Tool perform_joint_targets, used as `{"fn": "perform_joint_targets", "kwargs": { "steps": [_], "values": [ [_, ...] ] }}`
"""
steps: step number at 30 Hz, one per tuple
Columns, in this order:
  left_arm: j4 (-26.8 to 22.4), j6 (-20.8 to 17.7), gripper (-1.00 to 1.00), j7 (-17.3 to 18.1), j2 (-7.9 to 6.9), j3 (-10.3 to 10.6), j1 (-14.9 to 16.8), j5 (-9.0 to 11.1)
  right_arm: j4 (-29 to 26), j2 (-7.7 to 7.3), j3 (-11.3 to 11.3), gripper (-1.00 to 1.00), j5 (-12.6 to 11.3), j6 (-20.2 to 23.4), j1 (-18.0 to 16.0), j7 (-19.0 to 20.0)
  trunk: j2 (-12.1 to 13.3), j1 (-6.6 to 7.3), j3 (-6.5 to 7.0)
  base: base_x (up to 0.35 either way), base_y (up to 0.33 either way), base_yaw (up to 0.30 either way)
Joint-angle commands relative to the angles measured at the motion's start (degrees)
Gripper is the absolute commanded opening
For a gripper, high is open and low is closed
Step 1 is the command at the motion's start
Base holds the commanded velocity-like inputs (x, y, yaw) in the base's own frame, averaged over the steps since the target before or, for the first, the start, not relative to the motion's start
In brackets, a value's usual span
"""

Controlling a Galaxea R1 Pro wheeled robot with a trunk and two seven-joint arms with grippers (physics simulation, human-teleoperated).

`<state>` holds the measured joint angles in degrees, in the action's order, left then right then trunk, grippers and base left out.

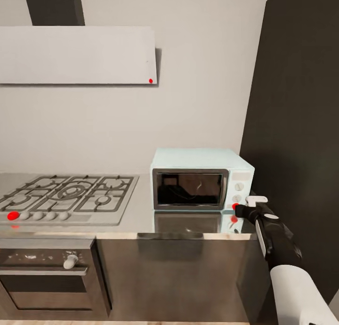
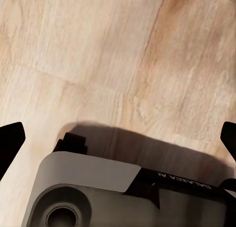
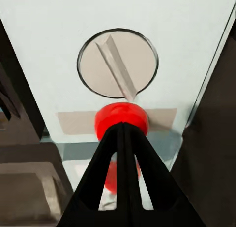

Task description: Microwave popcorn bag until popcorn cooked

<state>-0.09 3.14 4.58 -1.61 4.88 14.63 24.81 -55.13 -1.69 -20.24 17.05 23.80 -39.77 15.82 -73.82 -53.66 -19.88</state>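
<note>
1 microwave (image 1: 201, 184), pale blue, at 3 o'clock of the hob: 1 dark glass door, 2 round knobs on its side panel, 1 red indicator light (image 1: 234, 206) at 6 o'clock of the knobs. Right wrist view shows 1 of those knobs (image 3: 117, 63) close up w/ the red light just beside it.

1 gas hob (image 1: 66, 197): approx. 5 burners under grey grates, 4 pale knobs along the front edge + 1 red one at the 9 o'clock end.

1 built-in oven (image 1: 47, 273), 1 knob visible.

1 steel countertop (image 1: 141, 217).

1 range hood (image 1: 77, 54) w/ 1 red dot.

1 arm in head view, w/ 1 right gripper (image 1: 240, 210). Left wrist view: 2 dark fingertips (image 2: 10, 141) over wood floor (image 2: 98, 54).
</note>
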Motion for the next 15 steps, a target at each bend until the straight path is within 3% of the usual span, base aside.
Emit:
{"fn": "perform_joint_targets", "kwargs": {
  "steps": [1, 15],
  "values": [
    [0.09, 0.20, 1.00, 0.25, -0.03, 0.48, 0.05, 0.59, -0.08, 0.03, -0.16, -1.00, 0.61, 0.19, -0.05, 0.52, -0.04, -0.02, -0.07, 0.171, 0.000, 0.000],
    [0.09, 0.20, 1.00, 0.25, 0.03, 0.48, 0.05, 0.59, 2.42, -0.12, -0.24, -1.00, 0.79, -2.06, -0.05, 0.59, -0.04, -0.02, -0.07, 0.144, 0.000, 0.000]
  ]
}}
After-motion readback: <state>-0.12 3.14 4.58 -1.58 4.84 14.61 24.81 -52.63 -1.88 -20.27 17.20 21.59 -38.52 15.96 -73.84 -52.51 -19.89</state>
